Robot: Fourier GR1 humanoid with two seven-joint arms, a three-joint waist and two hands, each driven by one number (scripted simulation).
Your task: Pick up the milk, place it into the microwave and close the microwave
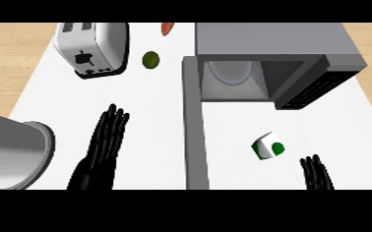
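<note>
Right hand [317, 172], fingers straight, is near the milk [269, 147]; a careless reach could tip it or clip the microwave [272, 54] door [193, 128].

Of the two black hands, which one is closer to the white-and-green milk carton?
The right hand, at the view's lower right, just right of the milk carton. The left hand lies to the left of the open microwave door.

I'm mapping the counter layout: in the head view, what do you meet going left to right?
Metal pot → toaster → left hand → lime → open microwave door → milk carton → right hand.
</note>
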